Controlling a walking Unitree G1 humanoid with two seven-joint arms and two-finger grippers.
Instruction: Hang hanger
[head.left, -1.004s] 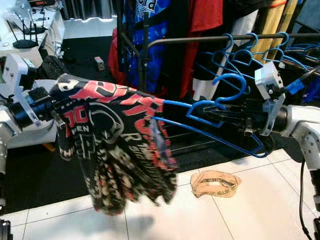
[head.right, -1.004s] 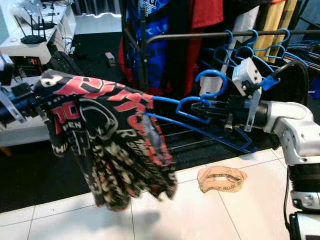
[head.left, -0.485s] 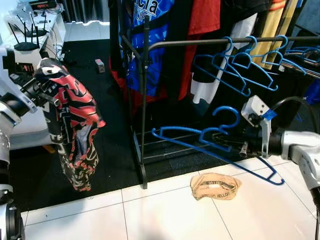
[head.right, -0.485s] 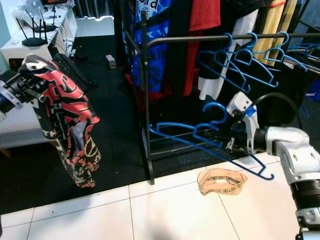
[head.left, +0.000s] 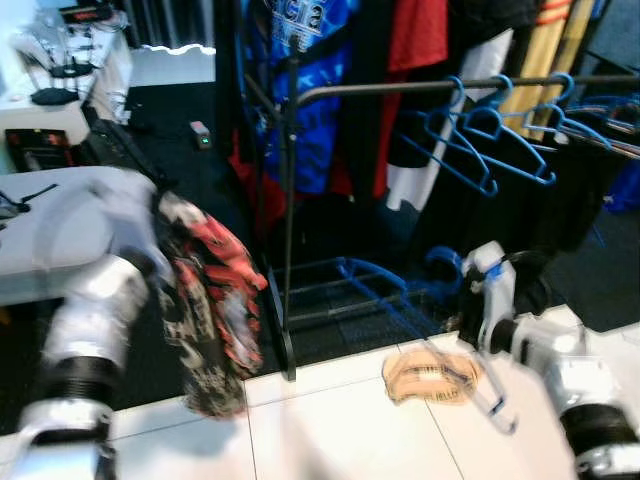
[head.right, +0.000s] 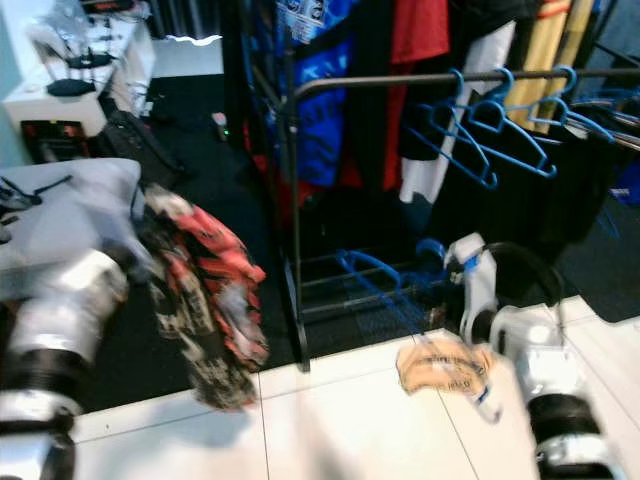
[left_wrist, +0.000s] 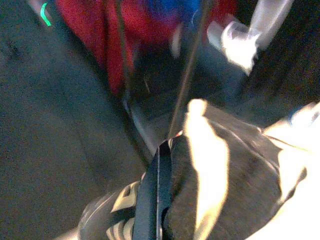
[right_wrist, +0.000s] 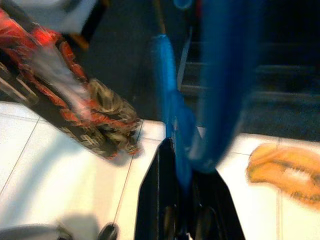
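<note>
Slanting floorward, blue hanger (head.left: 400, 300) in right claw (right_wrist: 182, 200)

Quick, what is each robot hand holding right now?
Left gripper: shut on the red and black shirt.
Right gripper: shut on the blue hanger.

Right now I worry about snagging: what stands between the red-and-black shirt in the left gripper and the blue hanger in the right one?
In the left eye view, the rack's black corner post stands between the shirt and the blue hanger.
</note>
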